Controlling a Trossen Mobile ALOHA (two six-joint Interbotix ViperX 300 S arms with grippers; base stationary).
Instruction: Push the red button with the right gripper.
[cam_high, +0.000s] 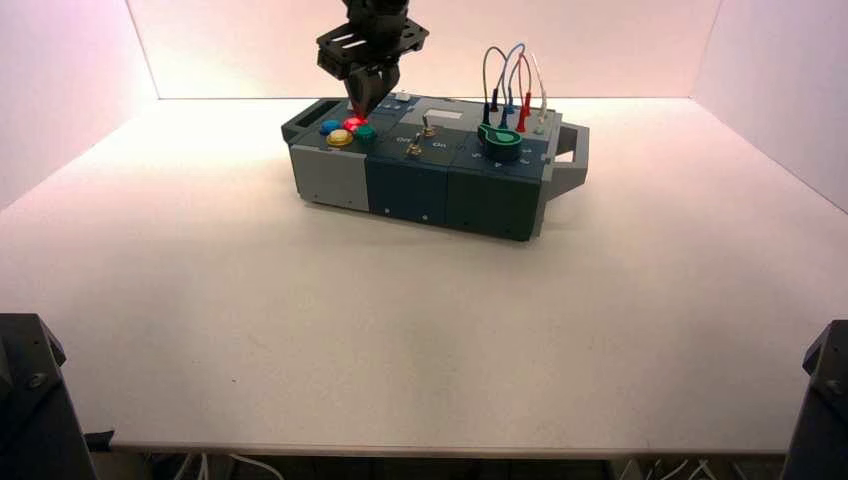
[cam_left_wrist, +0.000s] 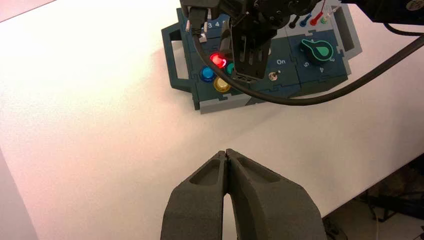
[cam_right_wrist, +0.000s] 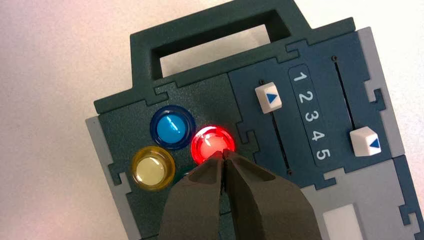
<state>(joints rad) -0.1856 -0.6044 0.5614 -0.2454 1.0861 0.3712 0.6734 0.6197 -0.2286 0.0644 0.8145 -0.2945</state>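
The red button (cam_right_wrist: 210, 141) glows lit in the button cluster at the box's left end, beside the blue button (cam_right_wrist: 171, 128) and the yellow button (cam_right_wrist: 152, 169). My right gripper (cam_right_wrist: 224, 155) is shut, its tip resting on the red button's edge. In the high view the right gripper (cam_high: 362, 108) comes down from above onto the red button (cam_high: 351, 124). In the left wrist view the red button (cam_left_wrist: 217, 60) shows lit beside the right gripper's body. My left gripper (cam_left_wrist: 227, 153) is shut and empty, held over the bare table away from the box.
The box (cam_high: 440, 185) stands at the table's far middle, handles at both ends. Two white sliders (cam_right_wrist: 268, 97) flank a scale numbered 1 to 5. Toggle switches (cam_high: 426, 128), a green knob (cam_high: 499, 136) and looped wires (cam_high: 510, 75) lie right of the buttons. The teal button (cam_high: 366, 132) lies beside the red one.
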